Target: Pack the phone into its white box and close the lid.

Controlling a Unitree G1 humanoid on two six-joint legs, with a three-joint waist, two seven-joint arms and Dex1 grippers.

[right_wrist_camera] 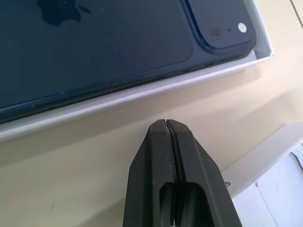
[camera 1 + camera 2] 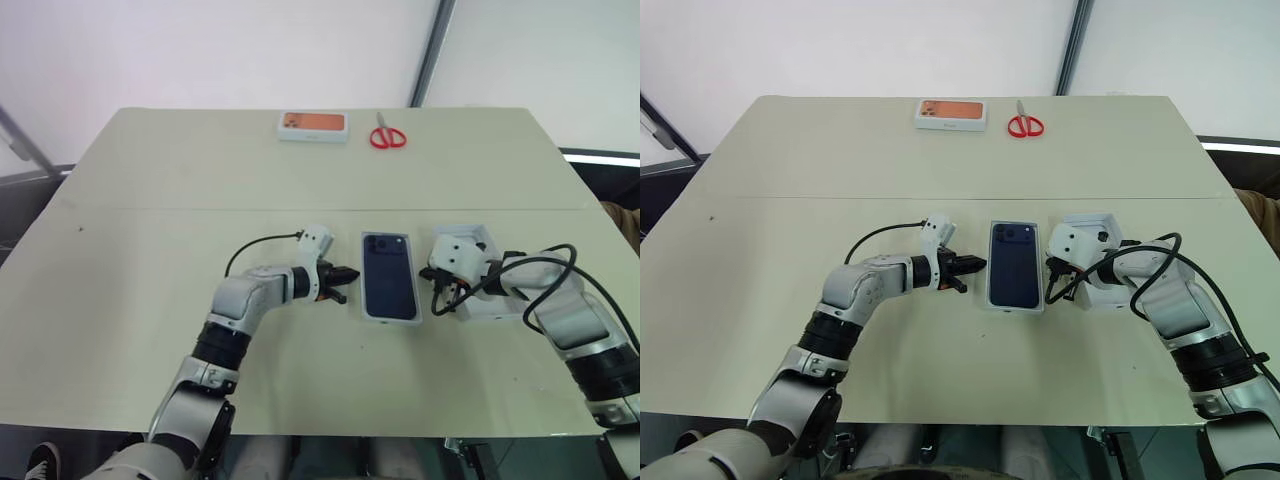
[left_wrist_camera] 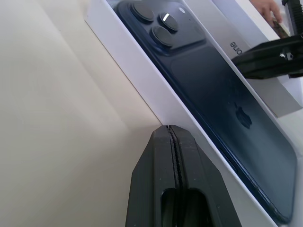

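Observation:
The dark navy phone [image 2: 389,277] lies back up inside the shallow white box [image 2: 392,322] at the middle of the table, its camera cluster at the far end. My left gripper [image 2: 345,273] is shut and empty, just left of the box's long wall [image 3: 156,101], with its tips pointing at it. On the other side, my right gripper [image 2: 440,298] is shut and empty too, a short way off the box. Right of the box lies the white lid [image 2: 478,236], partly covered by my right wrist; its corner [image 1: 274,179] shows beside the right fingers.
A white box with an orange phone picture [image 2: 313,126] and red scissors [image 2: 387,136] lie at the table's far edge. Bare tabletop stretches to the left of and in front of the white box.

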